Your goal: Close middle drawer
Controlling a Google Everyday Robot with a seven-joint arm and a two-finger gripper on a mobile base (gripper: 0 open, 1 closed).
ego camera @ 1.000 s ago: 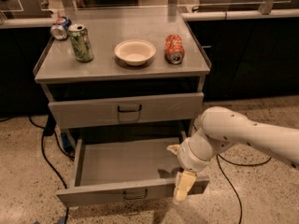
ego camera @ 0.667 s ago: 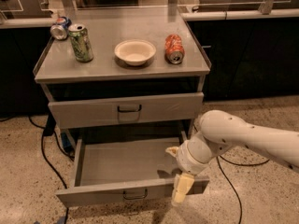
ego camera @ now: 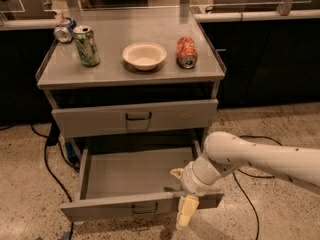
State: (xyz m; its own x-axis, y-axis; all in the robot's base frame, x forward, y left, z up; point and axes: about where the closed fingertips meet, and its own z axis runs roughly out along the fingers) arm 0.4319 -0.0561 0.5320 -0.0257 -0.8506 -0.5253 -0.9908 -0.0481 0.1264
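Note:
The middle drawer (ego camera: pixel 120 205) is the wide, shallow grey drawer with a low front and a small dark loop handle (ego camera: pixel 145 209). It is pulled far out of the cart and is empty inside. My gripper (ego camera: pixel 181 195) is at the right part of the drawer's front. One cream finger (ego camera: pixel 185 215) hangs down in front of the front panel. The other fingertip (ego camera: pixel 176 173) shows just inside the drawer. The fingers stand apart, with the front panel between them. My white arm comes in from the right.
The drawer above (ego camera: pixel 135 117), with a taller front, is shut. On the cart top (ego camera: pixel 110 74) stand a green can (ego camera: pixel 86 46), a white bowl (ego camera: pixel 144 55), a red can lying down (ego camera: pixel 186 52) and another can (ego camera: pixel 64 30) at the back left. Cables lie on the floor on both sides.
My gripper has moved a little left and down along the drawer's front. The drawer has not visibly moved.

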